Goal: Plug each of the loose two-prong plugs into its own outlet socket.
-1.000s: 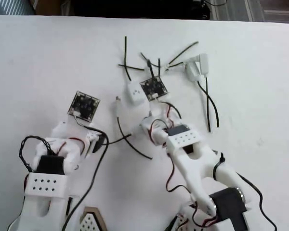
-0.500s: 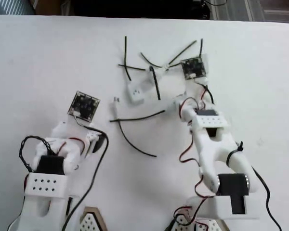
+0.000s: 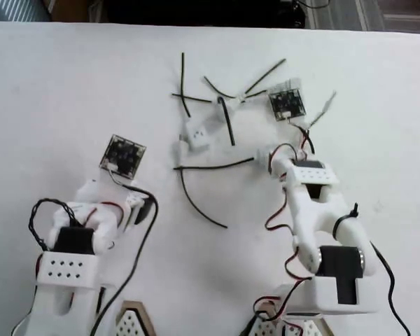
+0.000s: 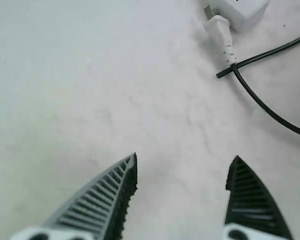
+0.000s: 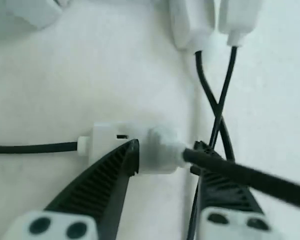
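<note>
My left gripper [image 4: 182, 160] hovers open over bare table, nothing between its fingers. Ahead of it lies a loose white two-prong plug [image 4: 219, 27] beside a white outlet socket [image 4: 242, 9]; in the high view these are the plug [image 3: 178, 148] and the socket [image 3: 196, 131] at mid-table. My right gripper [image 5: 167, 150] is open around a white plug [image 5: 115, 142] whose black cable [image 5: 35, 148] trails off sideways. Beyond it sit two more white plug bodies [image 5: 190, 25] with crossing black leads. In the high view the right arm [image 3: 308, 203] stands at the right, the left arm [image 3: 77, 231] at the lower left.
Several black cables [image 3: 203, 210] lie strewn over the white table [image 3: 56, 84] between the arms and toward the back. A thin lead [image 3: 327, 103] pokes out past the right wrist. Wooden-edged parts [image 3: 133, 322] sit at the front edge.
The right arm swung from the middle of the table to the right, and a long black cable was dragged along with it. The left arm stayed still.
</note>
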Tool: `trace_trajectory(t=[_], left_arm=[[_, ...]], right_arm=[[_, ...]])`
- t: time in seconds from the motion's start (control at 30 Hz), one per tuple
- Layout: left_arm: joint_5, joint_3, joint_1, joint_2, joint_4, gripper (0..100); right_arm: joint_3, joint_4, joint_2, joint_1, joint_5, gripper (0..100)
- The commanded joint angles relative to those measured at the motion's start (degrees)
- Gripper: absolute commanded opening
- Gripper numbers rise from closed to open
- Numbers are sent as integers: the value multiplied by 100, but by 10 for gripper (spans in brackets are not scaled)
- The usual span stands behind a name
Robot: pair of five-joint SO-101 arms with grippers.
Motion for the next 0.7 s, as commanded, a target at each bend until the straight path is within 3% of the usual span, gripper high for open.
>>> trace_trajectory(t=[0.0,0.3,0.47,0.67], left_arm=[[0,-26,-31,-110,-105,282],[26,-44,-48,-110,-114,282],[114,-44,-497,-110,-396,282],[633,-158,-954,-110,-475,282]], right_arm=[[-255,470,-497,-84,9,189],[-273,2404,-3222,-391,9,151],[-273,3222,-4154,-1411,9,132],[-281,2844,-3389,-2703,-651,133]])
